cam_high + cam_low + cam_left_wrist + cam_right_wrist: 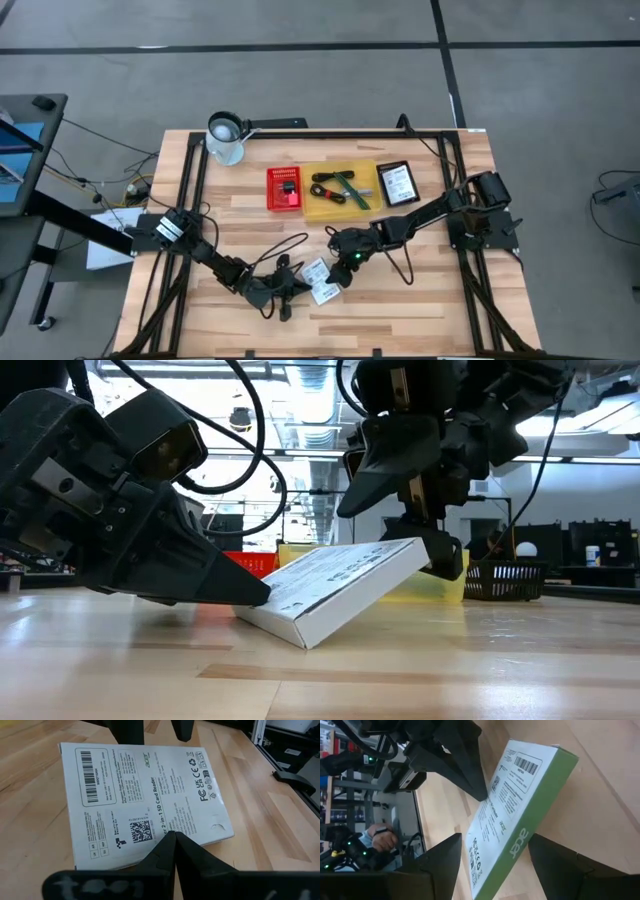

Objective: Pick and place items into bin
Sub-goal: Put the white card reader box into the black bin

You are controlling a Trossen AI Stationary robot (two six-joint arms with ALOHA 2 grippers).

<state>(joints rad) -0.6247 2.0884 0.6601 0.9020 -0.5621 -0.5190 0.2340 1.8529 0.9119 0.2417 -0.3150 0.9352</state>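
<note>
Pale wooden table (420,300) of butcher-block planks, framed by black rails, set on a grey concrete floor; in the low view, open workshop behind with ceiling lights and a dark wire basket (503,582) far off. Bare wood along the near edge and in both near corners; far half more crowded.

Near the front centre, flat white printed packet (322,281), a thin cardboard box with barcode, small print and one green side edge. Tilted in the low view: one long edge down on the wood, the other raised toward the right gripper.

Left gripper (172,840) low at the packet's near edge, fingers pressed together into one wedge, tips touching the printed face, nothing between them. Right gripper (492,855) above the raised edge, dark matte fingers (442,862) spread wide, straddling the green edge, one on each side, not clamped.

Well apart, toward the far edge: red bin (284,189), ribbed plastic, with a small black piece (288,187) in it. Just beside it, yellow tray (318,205) carrying the coiled black cable with red bit (327,190) and slim green stick (352,187). Next, a dark flat tablet-like slab (397,183). White mug (226,138), glossy, at the far left corner.
</note>
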